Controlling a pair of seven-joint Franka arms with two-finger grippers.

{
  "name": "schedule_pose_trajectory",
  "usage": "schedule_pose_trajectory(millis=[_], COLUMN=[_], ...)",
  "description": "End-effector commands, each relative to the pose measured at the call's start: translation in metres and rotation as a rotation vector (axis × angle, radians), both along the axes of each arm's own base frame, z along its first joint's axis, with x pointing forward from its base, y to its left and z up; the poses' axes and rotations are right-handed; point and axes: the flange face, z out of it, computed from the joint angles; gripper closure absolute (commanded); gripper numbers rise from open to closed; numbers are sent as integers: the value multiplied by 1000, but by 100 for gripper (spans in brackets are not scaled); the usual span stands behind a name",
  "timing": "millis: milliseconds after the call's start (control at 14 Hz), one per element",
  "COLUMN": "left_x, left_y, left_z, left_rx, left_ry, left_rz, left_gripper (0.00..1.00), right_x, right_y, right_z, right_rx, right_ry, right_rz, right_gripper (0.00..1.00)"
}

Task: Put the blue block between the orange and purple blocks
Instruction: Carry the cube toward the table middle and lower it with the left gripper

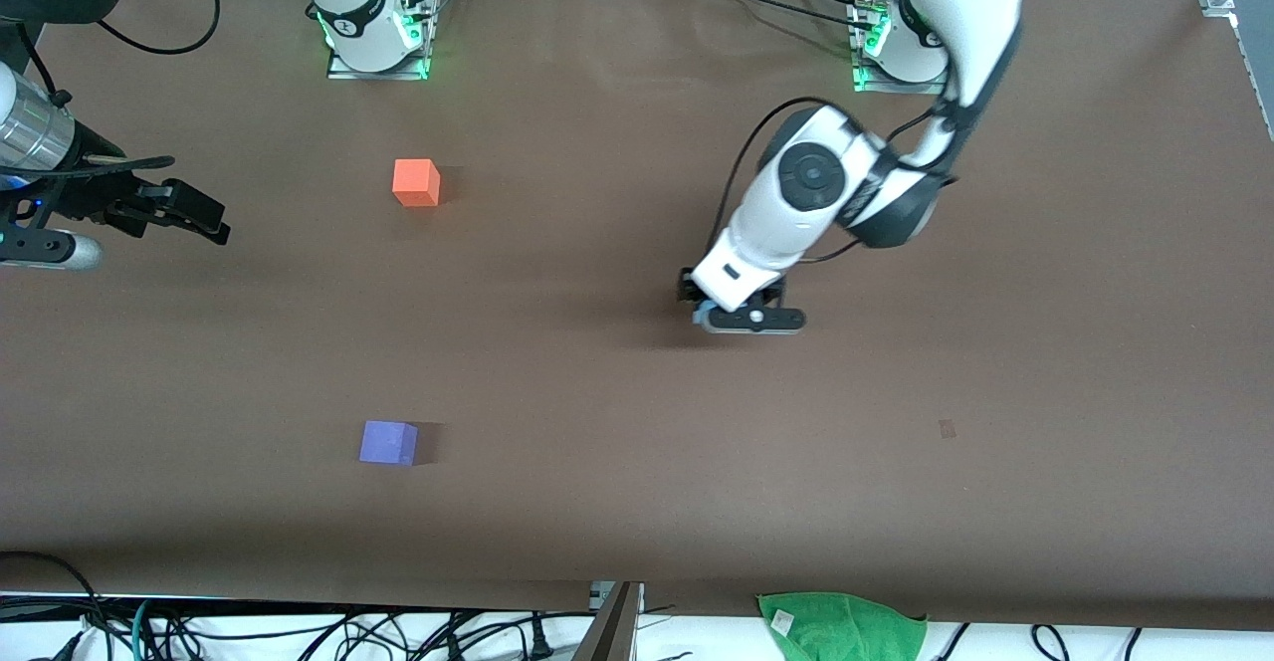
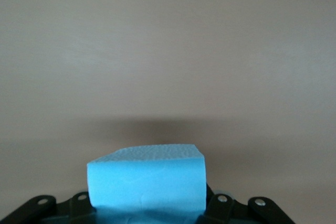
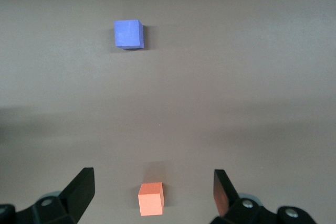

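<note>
The blue block [image 2: 146, 184] sits between the fingers of my left gripper [image 2: 149, 209], which is shut on it well above the middle of the brown table [image 1: 597, 382]. In the front view only a sliver of the blue block [image 1: 704, 316] shows under the left gripper [image 1: 744, 319]. The orange block [image 1: 416, 183] lies toward the right arm's end. The purple block [image 1: 388, 443] lies nearer the front camera than the orange one. My right gripper [image 1: 204, 215] waits open and empty at the right arm's end. Its wrist view shows the right gripper [image 3: 152, 187], the orange block [image 3: 151, 199] and the purple block [image 3: 128, 33].
A green cloth [image 1: 842, 625] lies at the table's edge nearest the front camera, beside loose cables [image 1: 299, 636]. The arm bases [image 1: 376, 34] stand along the edge farthest from the front camera. A small mark [image 1: 947, 429] is on the table toward the left arm's end.
</note>
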Motion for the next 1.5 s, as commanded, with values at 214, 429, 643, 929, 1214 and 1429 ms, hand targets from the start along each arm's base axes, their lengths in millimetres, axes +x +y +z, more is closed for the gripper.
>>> schedule_pose_trajectory(millis=[214,429,643,929,1214,1429], left_x=[-25,-40,-44,-30,-15,-11], left_y=[-52,-66,-72,-62,-27,6], left_z=[-69,-89,-85,-36,60,112], left_rx=[46,95,88,74,178,253], left_ry=[-49,-93,-102,-137,-133,-126], left_rz=[45,-30,-41,-10,42,45], left_gripper=[64,52,0,0,0,0], right_x=[-4,-3,-2,-1,3,13], right_y=[-4,-4,-4,-4,1,4], right_z=[6,6,6,5,1,-34], right_rx=[3,3,3,-5,1,-11], right_ry=[-2,-3,-6,-7,-12,48], right_rz=[1,1,1,4,-7,11], right_gripper=[0,0,0,0,0,0])
